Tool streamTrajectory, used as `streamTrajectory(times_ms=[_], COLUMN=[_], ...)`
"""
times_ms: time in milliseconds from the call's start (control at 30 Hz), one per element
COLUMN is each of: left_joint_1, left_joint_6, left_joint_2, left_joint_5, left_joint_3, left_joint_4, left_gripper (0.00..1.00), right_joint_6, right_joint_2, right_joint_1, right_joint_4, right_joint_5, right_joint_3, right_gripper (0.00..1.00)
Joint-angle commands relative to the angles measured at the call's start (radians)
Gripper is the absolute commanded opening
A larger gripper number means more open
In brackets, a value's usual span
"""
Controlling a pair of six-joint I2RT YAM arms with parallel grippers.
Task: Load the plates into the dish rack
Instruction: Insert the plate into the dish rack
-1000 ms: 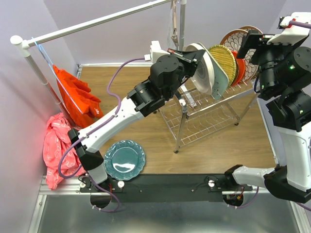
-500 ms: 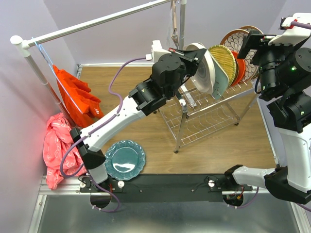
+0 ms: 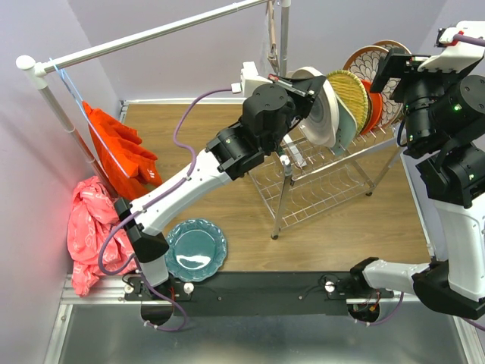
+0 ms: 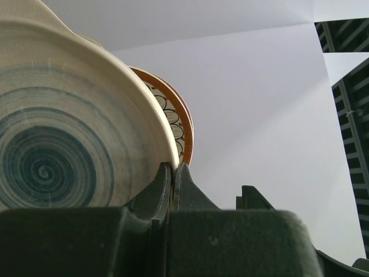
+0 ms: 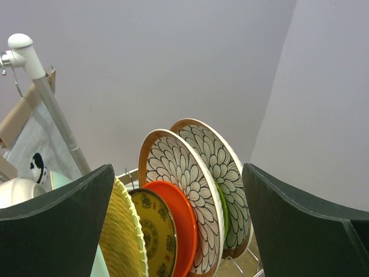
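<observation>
1. Left jaws: closed together on the rim of the white-grey swirl plate [image 4: 52, 156], which stands on edge. The left wrist view shows the two fingers [image 4: 161, 187] pinching the plate's edge, with a brown-rimmed floral plate [image 4: 176, 124] just behind it.
2. Right jaws: wide apart and holding nothing. They are raised near the right end of the dish rack [image 3: 318, 182], and the right wrist view looks between the fingers at the row of plates.
3. Upper tier of the dish rack: holds a row of plates standing on edge, close together. From the left end:
   - the white-grey swirl plate, held by the left jaws; whether its lower edge sits between the prongs cannot be seen;
   - a pale green plate [image 3: 345, 127];
   - the yellow woven plate [image 5: 124, 236];
   - the dark-yellow patterned plate [image 5: 153, 236];
   - the orange plate [image 5: 176, 222];
   - a brown-rimmed floral plate;
   - a thin sliver of the lime green plate [image 5: 222, 210];
   - the second floral plate [image 5: 222, 164].
4. Surface: the teal scalloped plate [image 3: 195, 250] lies flat on the wooden surface [image 3: 227, 205], beside the left arm's base and well apart from the rack.
5. Surroundings: a white clothes rail [image 3: 151, 34] runs over the left side of the scene, up to the rack's left end.
</observation>
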Motion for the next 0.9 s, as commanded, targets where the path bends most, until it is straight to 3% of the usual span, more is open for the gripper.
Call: streamTrajectory(times_ms=[0,500,600,867], left_joint_1=[-0.011,-0.016,-0.016,-0.016], left_joint_6=[-0.009,-0.007,0.004,0.016], left_joint_2=[-0.004,-0.105,-0.128,-0.153], left_joint_5=[-0.036,0.016,0.021,0.042], left_joint_3=[0.023,-0.168,-0.214,-0.263], left_joint_4=[0.139,0.21,0.251,0.29], left_gripper=[0.0,0.0,0.05,0.34], right_joint_6=[0.016,0.014,0.016,0.014], right_joint_2=[-0.017,-0.02,-0.02,-0.02], right_joint_1=[-0.007,-0.007,-0.007,-0.005], right_joint_4=[0.023,0.023,0.022,0.023], right_joint_5=[-0.012,-0.012,-0.014,-0.015], right_joint_3=[-0.014,-0.02,-0.023,-0.022], right_gripper=[1.0,1.0,1.0,1.0])
